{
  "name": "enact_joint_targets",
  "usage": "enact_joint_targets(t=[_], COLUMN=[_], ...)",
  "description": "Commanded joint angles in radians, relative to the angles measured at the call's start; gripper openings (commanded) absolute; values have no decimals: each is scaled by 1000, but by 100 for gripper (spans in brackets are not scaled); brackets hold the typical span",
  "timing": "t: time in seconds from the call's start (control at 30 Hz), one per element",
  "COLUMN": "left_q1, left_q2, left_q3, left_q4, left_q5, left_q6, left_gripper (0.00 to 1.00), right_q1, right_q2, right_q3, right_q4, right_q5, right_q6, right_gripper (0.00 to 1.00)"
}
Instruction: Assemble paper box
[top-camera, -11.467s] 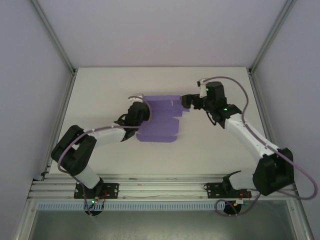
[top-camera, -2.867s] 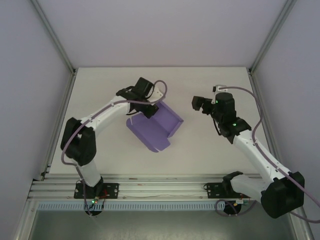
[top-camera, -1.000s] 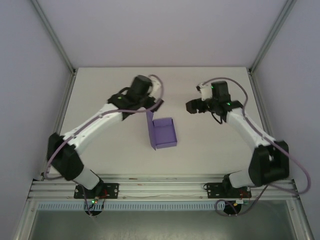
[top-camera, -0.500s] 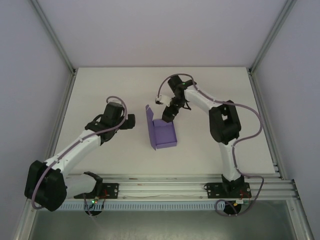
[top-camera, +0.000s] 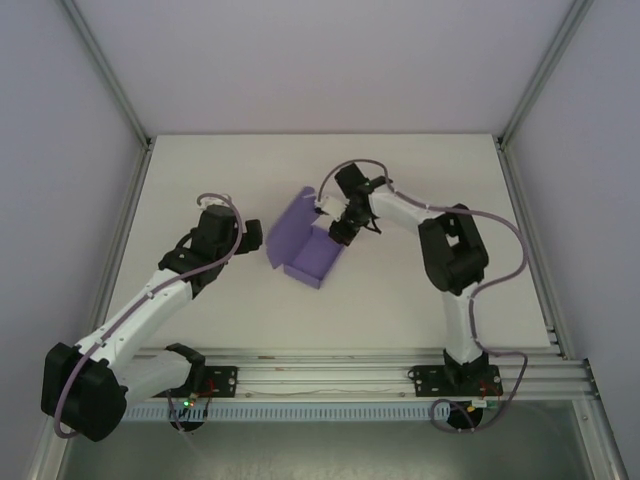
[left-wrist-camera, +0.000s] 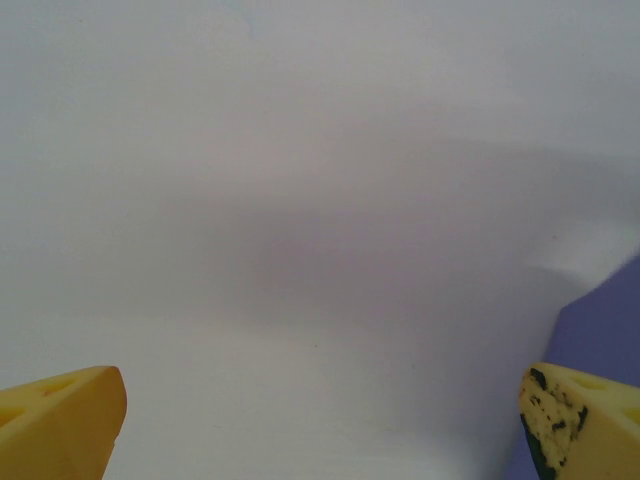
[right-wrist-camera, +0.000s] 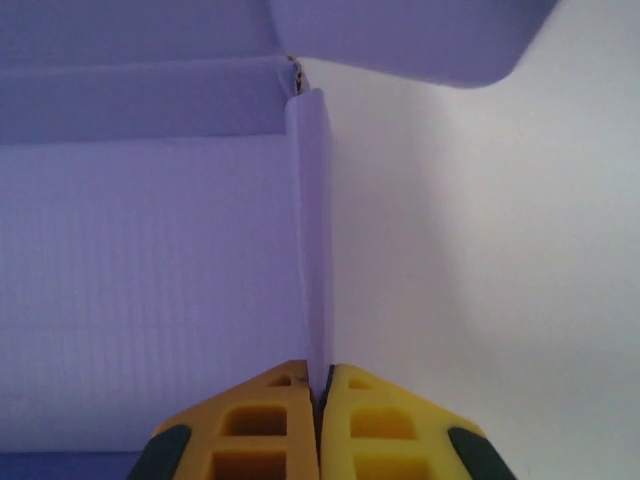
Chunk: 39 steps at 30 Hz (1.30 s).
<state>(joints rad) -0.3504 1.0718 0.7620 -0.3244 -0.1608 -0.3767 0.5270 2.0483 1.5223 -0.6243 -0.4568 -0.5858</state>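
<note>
purple paper box (top-camera: 312, 258) | axis slants far-right (lid up) | right hand (right-wrist-camera: 320, 385) pinches it | left hand (left-wrist-camera: 322, 385) spread

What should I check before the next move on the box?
1. Right gripper has a grip on the box: ok. Its fingers are closed on the thin side wall.
2. Left gripper is free: ok. The fingers are wide apart with nothing between them.
3. Left gripper is clear of the box: ok. In the top view it sits apart, to the box's left.
4. Lid is closed: not ok. It stands open at the far-left side.
5. Box sits flat on the table: cannot tell. Its underside is hidden.
</note>
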Motion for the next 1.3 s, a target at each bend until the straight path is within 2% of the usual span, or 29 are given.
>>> enact_joint_targets(t=[0.0,0.07,0.13,0.2,0.27,0.43,0.5,0.57,0.63,0.7,0.8,0.87,1.0,1.13,1.2,1.27], left_q1=[11,11,11,13,13,13,13,12,11,11,1,-11,-55,-91,-94,-96], left_q2=[-4,1,8,22,38,112,147,175,203,225,257,286,366,453,483,505], left_q3=[12,10,10,13,13,-4,-6,-11,-23,-40,-45,-37,-15,38,50,49], left_q4=[-8,2,8,13,34,108,138,181,235,297,337,344,378,361,365,388], left_q5=[-85,-72,-58,-22,18,138,217,311,378,429,458,459,487,449,454,466], left_q6=[-59,-68,-88,-90,-93,-94,-100,-109,-137,-153,-153,-151,-142,-141,-147,-155], left_gripper=[100,100,100,100,100,100,100,100,100,99,99,98,93,84,82,78], right_q1=[3,38,88,126,159,173,173,169,169,164,139,109,46,-9,-33,-55], right_q2=[-105,-159,-197,-215,-223,-251,-277,-300,-324,-347,-377,-390,-398,-371,-360,-356], right_q3=[-134,-230,-299,-345,-374,-362,-348,-338,-331,-336,-356,-380,-431,-456,-468,-499], right_q4=[235,247,235,208,206,190,190,200,201,203,206,224,324,413,447,507], right_q5=[278,338,488,559,570,586,593,576,560,563,583,548,333,133,87,37], right_q6=[562,717,861,1005,1076,1065,1041,1028,1020,1015,1005,984,910,871,887,912], right_gripper=[3,3,4,6,6,20,24,36,39,48,52,42,41,35,27,23])
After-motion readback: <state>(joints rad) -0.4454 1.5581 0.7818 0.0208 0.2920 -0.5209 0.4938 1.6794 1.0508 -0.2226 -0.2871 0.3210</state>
